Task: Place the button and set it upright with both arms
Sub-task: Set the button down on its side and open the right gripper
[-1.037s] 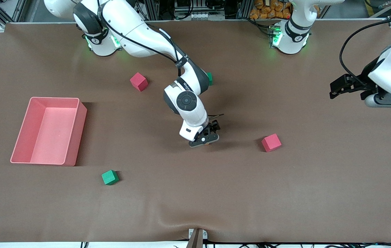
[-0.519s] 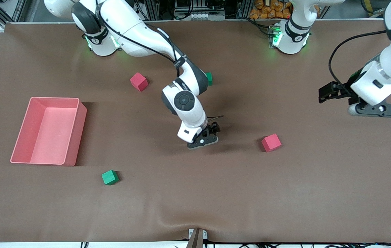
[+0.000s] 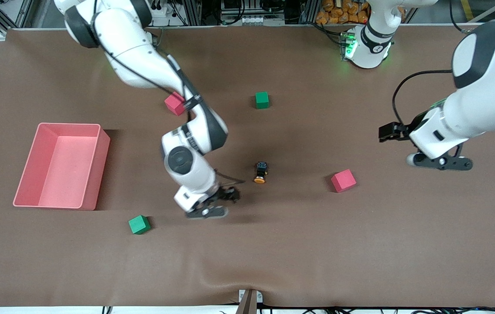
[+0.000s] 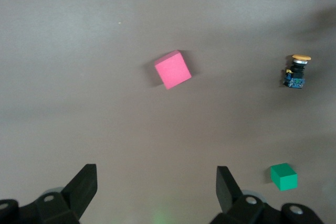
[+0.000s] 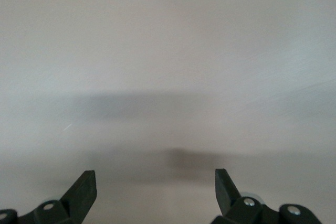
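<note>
- Since a second ago the right pincer has pulled off the button and swung toward the front camera, while the left pincer has come in from the left arm's end toward the middle of the tabletop.
- Right pincer: empty, fingers spread apart, low over bare tabletop; its wrist view shows nothing between them. The button lies just off it, toward the left arm's end and a little farther from the front camera.
- Button: released and lying on its side on the tabletop, not upright. Its long axis runs roughly toward and away from the front camera, orange cap at the nearer end, black body at the farther end.
- Left pincer: empty, fingers wide apart, hanging over the tabletop well apart from the button, with a red cube lying between them.
- Judgement: placing looks done and uprighting remains. The right pincer is much the nearer, but the left one faces the button and would need to cross over the red cube to tip it cap-up.
</note>
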Motion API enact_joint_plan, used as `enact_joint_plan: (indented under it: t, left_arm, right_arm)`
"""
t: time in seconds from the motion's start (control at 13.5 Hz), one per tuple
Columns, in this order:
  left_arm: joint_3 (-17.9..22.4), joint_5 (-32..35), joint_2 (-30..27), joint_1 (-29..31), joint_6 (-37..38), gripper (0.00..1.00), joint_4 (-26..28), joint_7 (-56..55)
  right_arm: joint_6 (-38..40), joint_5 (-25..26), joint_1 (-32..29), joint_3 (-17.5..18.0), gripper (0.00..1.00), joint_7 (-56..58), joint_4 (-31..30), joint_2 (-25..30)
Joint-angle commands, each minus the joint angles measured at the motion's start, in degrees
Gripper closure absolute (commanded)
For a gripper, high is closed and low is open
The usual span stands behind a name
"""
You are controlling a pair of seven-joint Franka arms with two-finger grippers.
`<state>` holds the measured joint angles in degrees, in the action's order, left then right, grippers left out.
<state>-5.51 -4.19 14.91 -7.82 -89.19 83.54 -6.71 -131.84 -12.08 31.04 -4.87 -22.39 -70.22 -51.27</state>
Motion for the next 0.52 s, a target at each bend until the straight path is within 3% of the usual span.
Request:
enact_joint_plan:
  t: [0.0,0.44]
  left_arm:
    - [0.68,-0.12,4.41,-3.33,0.85,0.00,-4.61,-3.03]
    - [1.03,0.76,13.81,-10.01,1.03,0.00,-11.11,-10.60]
  right_arm:
    - [0.45,0.92,-5.70,0.82,0.00,1.28,0.17,0.64]
    - [4.05,0.92,-15.82,0.13,0.00,9.82,-0.18,5.21]
